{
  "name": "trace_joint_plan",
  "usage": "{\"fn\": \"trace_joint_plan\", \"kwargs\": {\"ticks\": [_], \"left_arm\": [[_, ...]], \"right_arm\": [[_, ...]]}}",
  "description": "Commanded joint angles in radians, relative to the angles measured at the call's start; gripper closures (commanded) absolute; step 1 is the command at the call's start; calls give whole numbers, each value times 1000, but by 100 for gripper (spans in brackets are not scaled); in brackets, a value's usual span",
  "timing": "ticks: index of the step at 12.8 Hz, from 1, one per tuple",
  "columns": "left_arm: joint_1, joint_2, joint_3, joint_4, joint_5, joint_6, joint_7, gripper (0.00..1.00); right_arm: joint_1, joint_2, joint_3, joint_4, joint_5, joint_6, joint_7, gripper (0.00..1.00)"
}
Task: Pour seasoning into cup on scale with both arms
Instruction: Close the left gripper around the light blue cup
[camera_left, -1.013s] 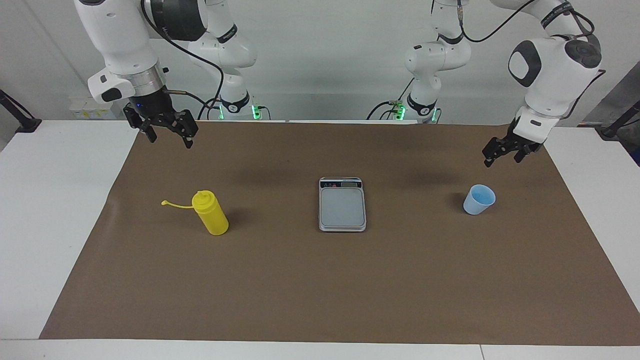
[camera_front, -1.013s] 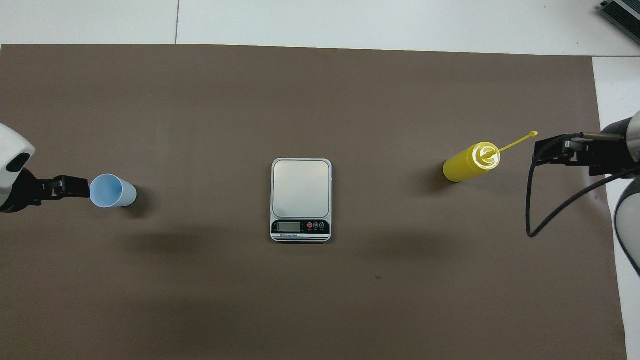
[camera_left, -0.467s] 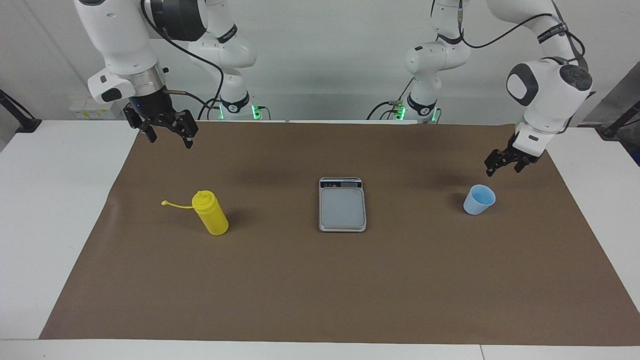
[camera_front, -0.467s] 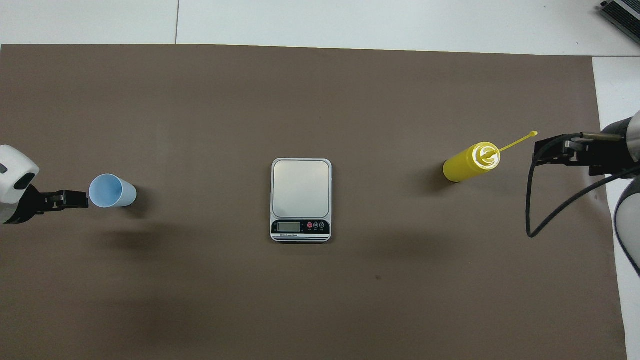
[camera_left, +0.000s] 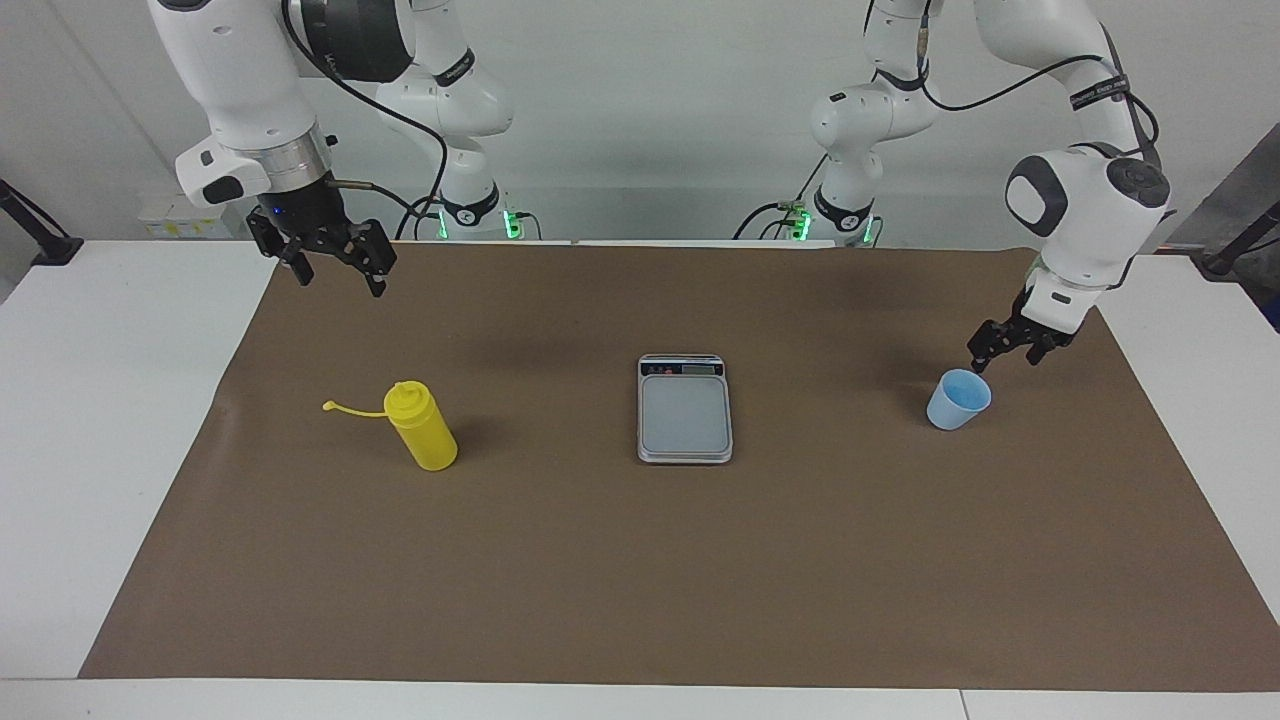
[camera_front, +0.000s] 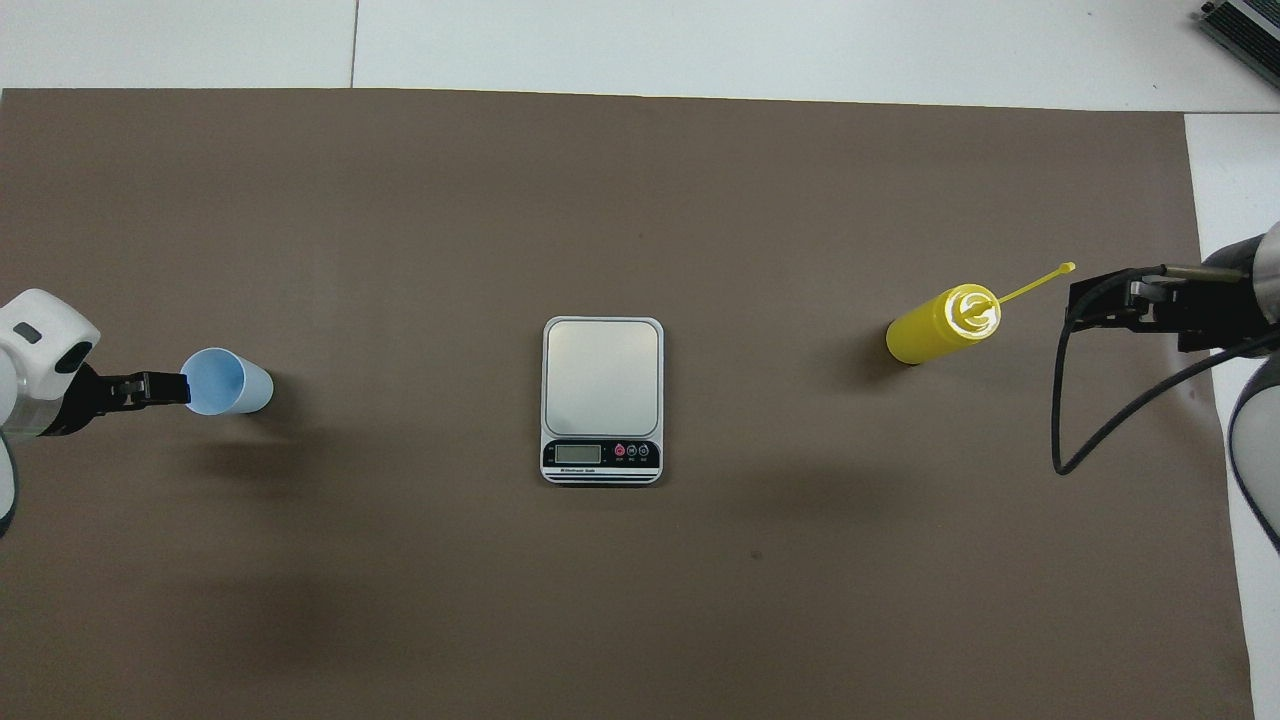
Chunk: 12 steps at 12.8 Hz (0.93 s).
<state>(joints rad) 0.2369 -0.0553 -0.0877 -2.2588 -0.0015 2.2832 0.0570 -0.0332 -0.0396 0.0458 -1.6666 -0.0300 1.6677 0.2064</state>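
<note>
Overhead view: the yellow bottle (camera_front: 938, 328) stands toward my right arm's end, the blue cup (camera_front: 226, 381) toward my left arm's, the scale (camera_front: 602, 399) bare between them on the brown mat (camera_front: 640, 590). My left claw (camera_left: 1008, 349) hangs wide just over the cup; my right claw (camera_left: 332, 262) waits wide over the mat, nothing in the way.

The facing view looks from high across the table (camera_left: 60, 420) toward both arm bases, taking in the whole brown mat (camera_left: 640, 580). The overhead view looks steeply down. The 2 share mat and scale (camera_front: 602, 398), turned half round.
</note>
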Motion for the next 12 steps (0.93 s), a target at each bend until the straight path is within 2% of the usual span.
{"fn": "trace_joint_plan", "kwargs": {"ticks": [1, 5, 12], "left_arm": [[13, 3, -6, -13, -15, 39, 9, 0], [6, 6, -6, -70, -15, 102, -9, 0], [-5, 37, -6, -79, -15, 124, -39, 0]], "right_arm": [[-11, -22, 5, -24, -4, 4, 4, 0], [-11, -22, 5, -24, -4, 4, 4, 0], [-11, -22, 5, -24, -4, 4, 2, 0]]}}
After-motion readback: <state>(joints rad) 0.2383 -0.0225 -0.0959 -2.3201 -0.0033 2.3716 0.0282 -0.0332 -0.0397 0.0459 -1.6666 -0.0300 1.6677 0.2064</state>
